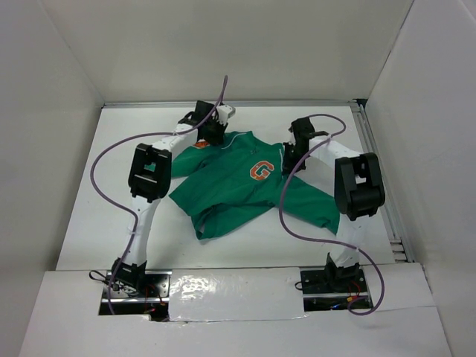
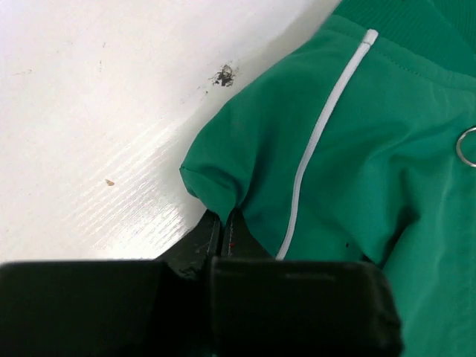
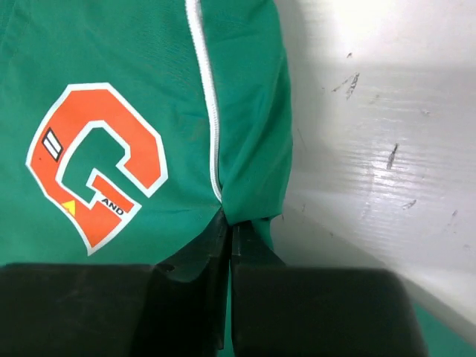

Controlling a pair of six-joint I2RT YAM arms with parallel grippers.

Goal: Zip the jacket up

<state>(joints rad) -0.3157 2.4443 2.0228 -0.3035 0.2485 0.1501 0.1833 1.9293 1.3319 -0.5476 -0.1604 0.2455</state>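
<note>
Green jacket (image 1: 238, 182) is lying rumpled in the middle of the table (image 1: 111, 223), collar end away from me and hem bunched toward the arm bases. My left gripper (image 2: 223, 221) has its jaws pinched tight on a fold at one shoulder, right beside the white piping (image 2: 320, 141). There's a dark scuff (image 2: 223, 75) on the tabletop nearby. My right gripper (image 3: 227, 221) is clamped the same way on the opposite edge, next to the orange G patch (image 3: 97, 163). Purple cables (image 1: 104, 163) loop over both arms, and the right one drapes across a sleeve.
</note>
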